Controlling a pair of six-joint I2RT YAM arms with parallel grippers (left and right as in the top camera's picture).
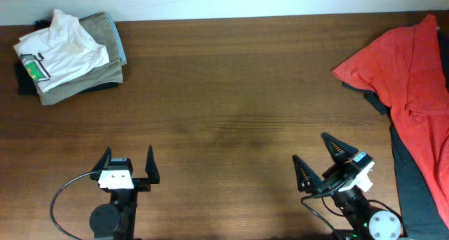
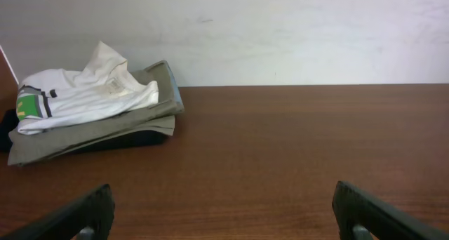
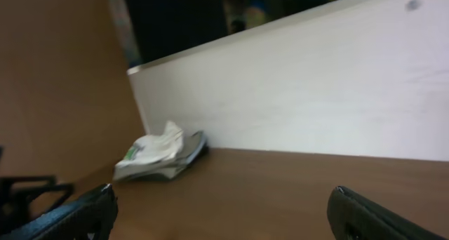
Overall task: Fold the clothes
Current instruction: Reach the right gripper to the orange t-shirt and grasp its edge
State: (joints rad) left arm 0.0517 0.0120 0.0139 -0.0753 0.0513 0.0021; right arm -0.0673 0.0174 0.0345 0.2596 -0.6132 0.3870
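Observation:
The orange-red T-shirt [image 1: 410, 64] lies crumpled at the far right of the table, partly over the edge, with dark fabric under it. No print shows on it. My left gripper [image 1: 127, 163] is open and empty near the front left edge. My right gripper [image 1: 313, 154] is open and empty near the front right, to the left of the shirt and apart from it. The shirt does not show in either wrist view. In the left wrist view [image 2: 221, 210] and the right wrist view [image 3: 221, 210] the fingertips stand wide apart over bare wood.
A stack of folded clothes sits at the back left: a white shirt with a green mark [image 1: 62, 49] on a khaki-grey garment [image 1: 104, 68]. It also shows in the left wrist view [image 2: 88, 100] and the right wrist view [image 3: 158, 154]. A white wall [image 2: 280, 29] runs behind the table.

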